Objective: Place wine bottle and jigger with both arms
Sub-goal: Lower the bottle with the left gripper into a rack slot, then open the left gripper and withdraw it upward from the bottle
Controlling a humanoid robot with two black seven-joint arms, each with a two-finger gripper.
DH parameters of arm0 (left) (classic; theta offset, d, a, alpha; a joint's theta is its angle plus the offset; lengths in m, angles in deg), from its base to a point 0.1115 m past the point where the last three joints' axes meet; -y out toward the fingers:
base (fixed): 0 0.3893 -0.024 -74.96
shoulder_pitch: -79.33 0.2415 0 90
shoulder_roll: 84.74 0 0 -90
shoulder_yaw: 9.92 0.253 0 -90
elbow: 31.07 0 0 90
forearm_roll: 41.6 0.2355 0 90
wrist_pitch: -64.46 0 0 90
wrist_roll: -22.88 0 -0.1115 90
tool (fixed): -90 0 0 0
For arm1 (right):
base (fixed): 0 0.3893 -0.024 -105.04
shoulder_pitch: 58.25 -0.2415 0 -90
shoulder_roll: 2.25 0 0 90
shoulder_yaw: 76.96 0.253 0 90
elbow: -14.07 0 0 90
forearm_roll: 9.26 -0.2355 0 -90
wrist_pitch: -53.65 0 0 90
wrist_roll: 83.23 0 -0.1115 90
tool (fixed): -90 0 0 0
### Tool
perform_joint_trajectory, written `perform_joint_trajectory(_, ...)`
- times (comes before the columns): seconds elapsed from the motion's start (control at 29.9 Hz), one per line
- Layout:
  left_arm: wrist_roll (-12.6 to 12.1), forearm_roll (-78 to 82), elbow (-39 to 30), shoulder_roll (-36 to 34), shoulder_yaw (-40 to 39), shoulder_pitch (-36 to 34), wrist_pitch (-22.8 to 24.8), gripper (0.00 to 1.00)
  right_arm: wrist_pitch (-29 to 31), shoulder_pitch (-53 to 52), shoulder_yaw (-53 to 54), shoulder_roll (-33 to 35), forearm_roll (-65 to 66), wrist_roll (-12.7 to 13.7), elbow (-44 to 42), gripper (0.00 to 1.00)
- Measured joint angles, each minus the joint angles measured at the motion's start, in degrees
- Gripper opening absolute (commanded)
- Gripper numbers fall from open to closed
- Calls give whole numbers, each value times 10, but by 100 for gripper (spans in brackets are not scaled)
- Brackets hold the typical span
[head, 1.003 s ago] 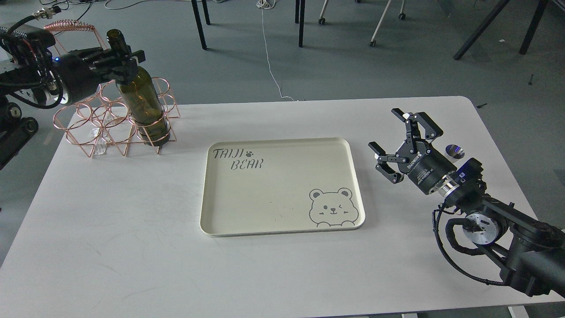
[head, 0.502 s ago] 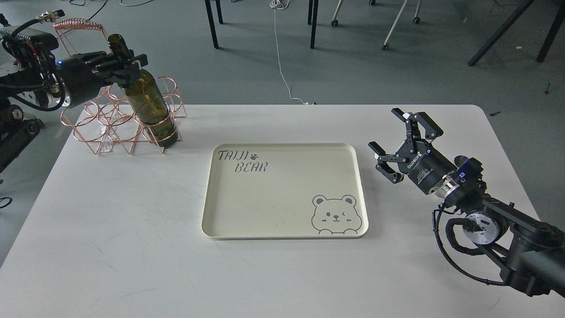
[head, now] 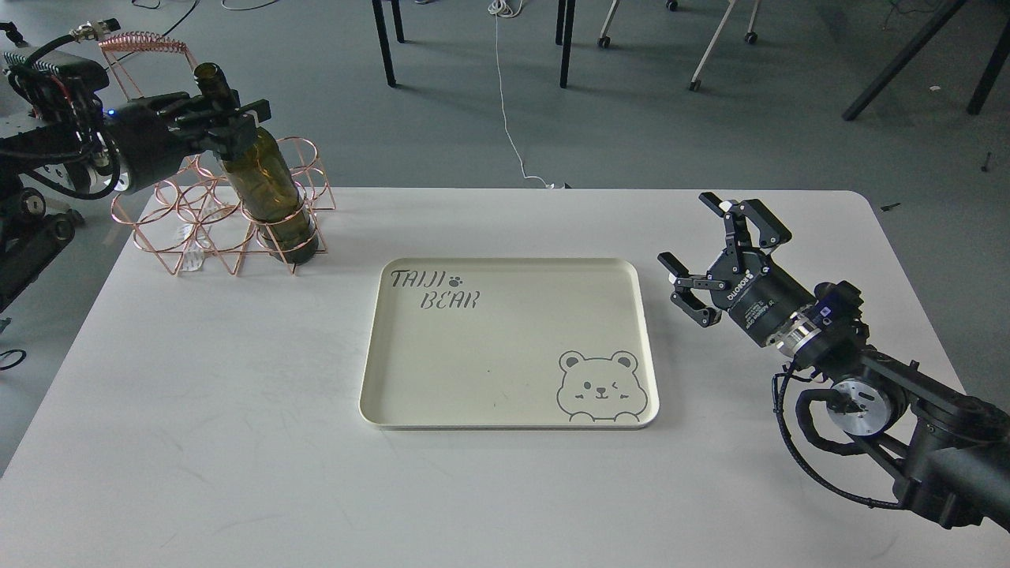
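The dark green wine bottle (head: pixel 268 185) stands tilted in the right front ring of a copper wire rack (head: pixel 177 225) at the table's far left corner. My left gripper (head: pixel 225 126) reaches in from the left and is shut on the bottle's neck just below the mouth. My right gripper (head: pixel 690 233) is open and empty just above the table, to the right of the cream tray (head: pixel 505 420), its fingers pointing up and to the left. The jigger is hidden, probably behind my right wrist.
The tray with a bear drawing and lettering lies in the middle of the white table (head: pixel 237 410). The rack's other rings hold nothing. Chair and table legs stand on the floor beyond the far edge.
The whole scene has shifted slightly down and right in view. A silver round top seen behind my right wrist a second ago no longer shows. Both grippers keep their poses.
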Motion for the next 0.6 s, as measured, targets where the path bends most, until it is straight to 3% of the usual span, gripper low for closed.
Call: perform_joint_trajectory(0.6,0,-31,-4,-7,-1,-3,-2,98,0,0,0,1,0,0,0,99)
